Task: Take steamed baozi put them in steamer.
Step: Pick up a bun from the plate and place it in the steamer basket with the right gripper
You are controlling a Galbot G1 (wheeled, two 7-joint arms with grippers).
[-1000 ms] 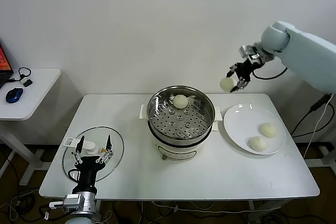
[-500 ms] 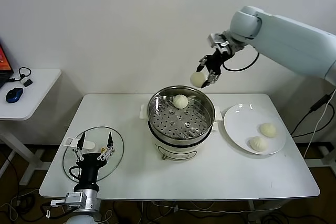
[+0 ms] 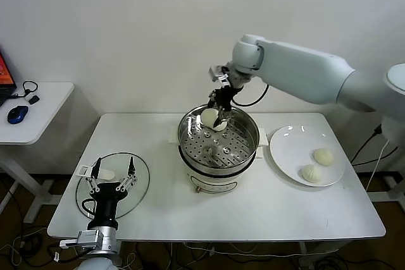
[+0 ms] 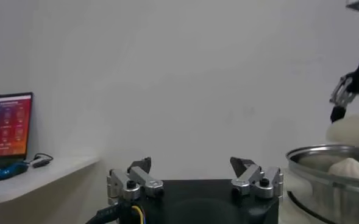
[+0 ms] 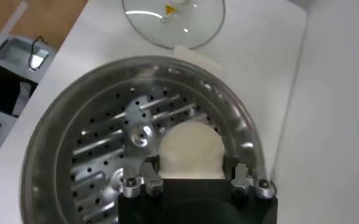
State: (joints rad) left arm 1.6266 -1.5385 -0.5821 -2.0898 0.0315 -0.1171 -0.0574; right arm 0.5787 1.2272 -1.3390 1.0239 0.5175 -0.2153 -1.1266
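Pinching a pale cream baozi bun (image 3: 209, 117), our right gripper (image 3: 217, 114) hangs over the far rim of the round shiny steel steamer (image 3: 248, 150) | left gripper (image 3: 113, 180) spread, idle over the round glass lid (image 3: 140, 184) | we judge about half done: one bun (image 4: 348, 168) inside, two (image 3: 323, 156) (image 3: 311, 172) waiting on the flat white plate (image 3: 285, 150).

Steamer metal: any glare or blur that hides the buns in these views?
Head view: the steamer rim shows bright reflections, yet the bun in the right gripper stays readable. Right wrist view: the tray glints in streaks; the held bun looks soft-edged. Left wrist view: even light, the left gripper open.
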